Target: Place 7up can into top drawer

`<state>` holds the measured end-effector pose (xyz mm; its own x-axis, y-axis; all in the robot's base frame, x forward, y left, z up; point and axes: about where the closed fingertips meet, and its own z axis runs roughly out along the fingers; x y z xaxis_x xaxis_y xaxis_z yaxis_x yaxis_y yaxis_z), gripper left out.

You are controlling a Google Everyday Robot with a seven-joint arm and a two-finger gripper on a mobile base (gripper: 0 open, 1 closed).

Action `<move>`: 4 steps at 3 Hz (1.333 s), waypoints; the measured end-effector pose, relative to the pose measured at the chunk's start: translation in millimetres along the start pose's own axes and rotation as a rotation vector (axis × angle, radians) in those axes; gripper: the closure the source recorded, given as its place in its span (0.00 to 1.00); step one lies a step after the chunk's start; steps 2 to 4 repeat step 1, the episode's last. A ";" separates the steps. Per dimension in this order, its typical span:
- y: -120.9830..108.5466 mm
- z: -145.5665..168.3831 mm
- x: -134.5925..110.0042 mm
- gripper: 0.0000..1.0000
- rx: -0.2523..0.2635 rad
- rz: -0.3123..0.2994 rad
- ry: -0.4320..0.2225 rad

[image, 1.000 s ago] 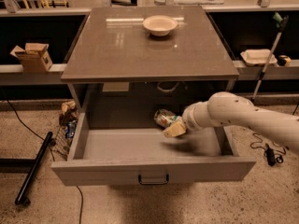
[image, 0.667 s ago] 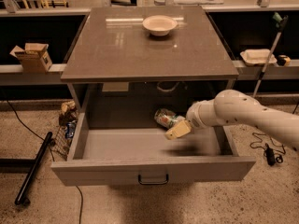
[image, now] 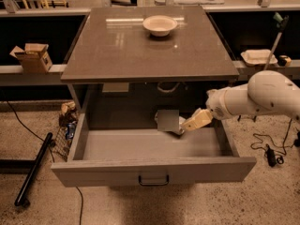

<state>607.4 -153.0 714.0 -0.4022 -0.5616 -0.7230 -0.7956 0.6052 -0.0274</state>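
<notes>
The top drawer (image: 93, 170) is pulled wide open under the grey table, its dark handle (image: 153, 180) at the centre of the front panel. The 7up can (image: 168, 121), pale and silvery, lies tilted inside the drawer about midway from front to back, right of centre. My gripper (image: 185, 126) reaches in from the right over the drawer's right side. It sits just right of the can, open, its tip close to the can's lower right edge. The white arm (image: 262, 96) stretches off to the right.
A white bowl (image: 160, 25) stands on the tabletop (image: 117, 50). A cardboard box (image: 32, 56) sits on the left shelf and a tray (image: 258, 56) on the right shelf. A black pole (image: 33, 168), cables and a wire basket (image: 65, 130) lie on the floor at left.
My gripper has drawn back to the right and slightly up, while the can has stayed in the middle of the drawer, so the can is let go.
</notes>
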 end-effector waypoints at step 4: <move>6.7 -50.2 -9.3 0.00 0.011 0.002 0.011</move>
